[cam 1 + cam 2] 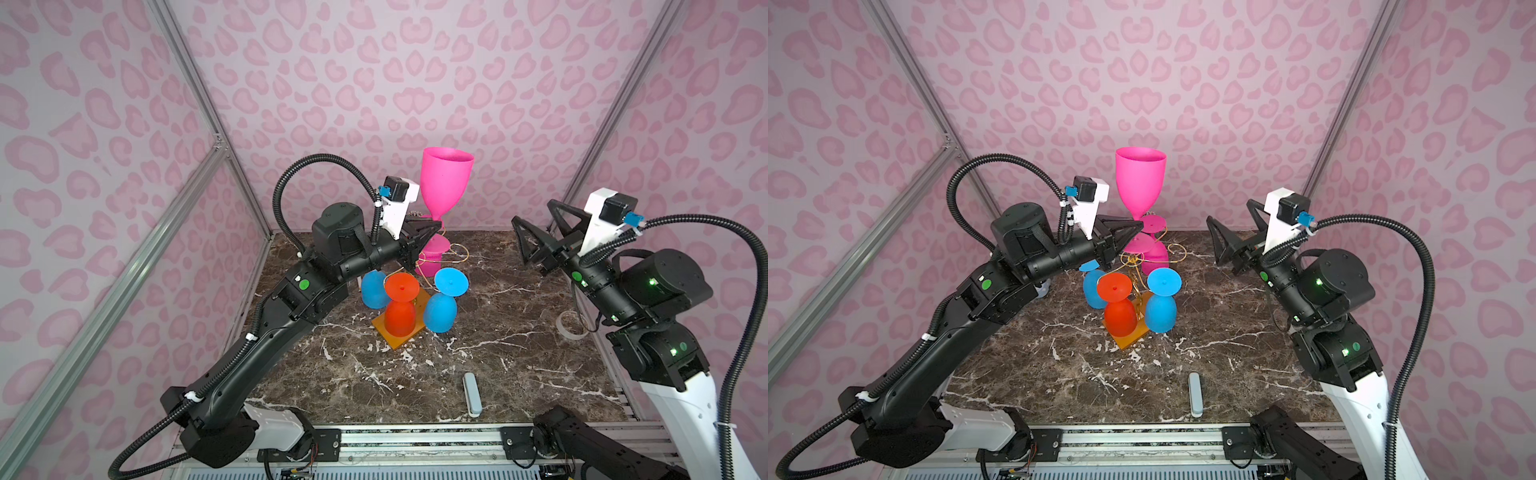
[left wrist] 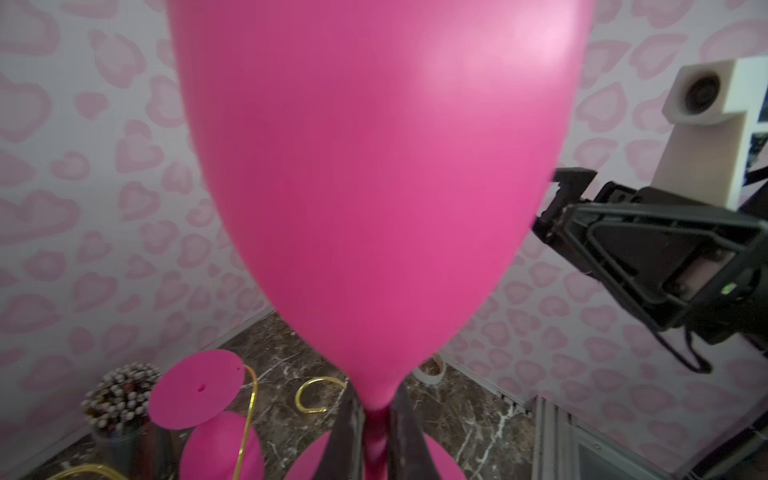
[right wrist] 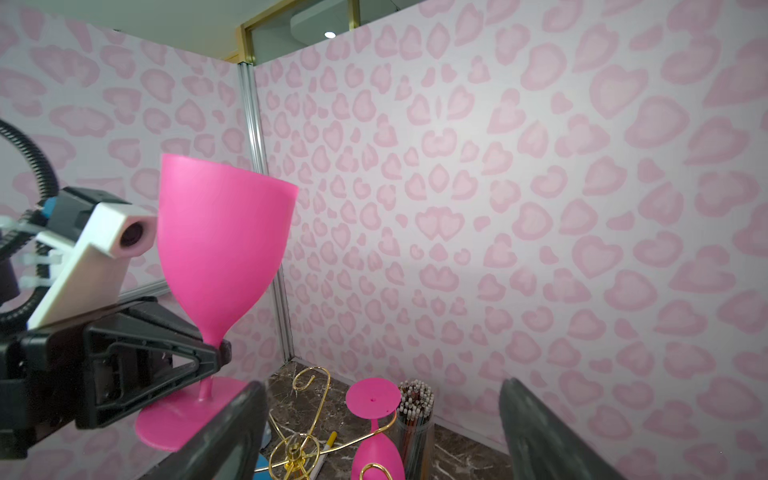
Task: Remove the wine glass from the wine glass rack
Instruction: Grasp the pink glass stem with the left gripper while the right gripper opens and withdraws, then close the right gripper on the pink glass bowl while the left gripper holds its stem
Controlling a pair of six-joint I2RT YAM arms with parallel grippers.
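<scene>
Pinching the thin stem suits the hot-pink wine glass (image 1: 446,183). It looks like matte plastic: light, stiff and unlikely to shatter, but top-heavy under its tall tulip bowl. It is held upright above the gold wire wine glass rack (image 1: 395,341), with the left gripper (image 3: 220,349) clamped on its stem. The right gripper (image 1: 534,214) gapes wide and empty, well apart.

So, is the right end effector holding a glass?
No, the right end effector is open and empty; the left end effector grips the pink wine glass by its stem.
</scene>
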